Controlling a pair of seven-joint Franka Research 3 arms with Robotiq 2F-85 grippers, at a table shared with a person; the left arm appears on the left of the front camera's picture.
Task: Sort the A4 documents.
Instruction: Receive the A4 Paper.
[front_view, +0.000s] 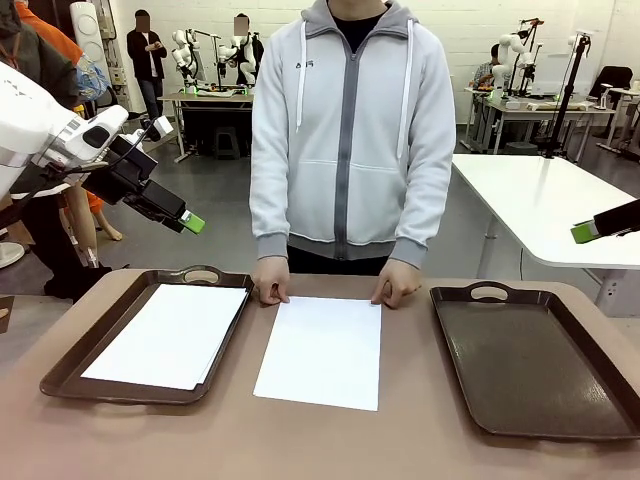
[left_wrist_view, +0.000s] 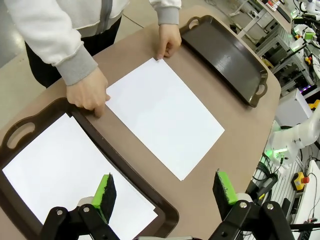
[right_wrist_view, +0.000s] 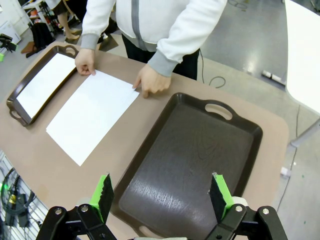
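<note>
White A4 documents lie stacked flat in the middle of the brown table, and the person's two hands (front_view: 272, 282) (front_view: 397, 285) press their far corners. More white sheets (front_view: 170, 333) (left_wrist_view: 70, 172) (right_wrist_view: 46, 82) rest stacked in the left brown tray (front_view: 60, 375). The right brown tray (front_view: 530, 360) (right_wrist_view: 190, 165) holds nothing. My left gripper (front_view: 190, 222) (left_wrist_view: 167, 192) hovers open high above the left tray. My right gripper (front_view: 585, 231) (right_wrist_view: 162, 195) hangs open above the right tray's near end.
The person in a grey zip hoodie (front_view: 350, 130) stands at the table's far edge. A white table (front_view: 545, 205) stands behind on the right. Bare tabletop (front_view: 300, 440) stretches along the near edge.
</note>
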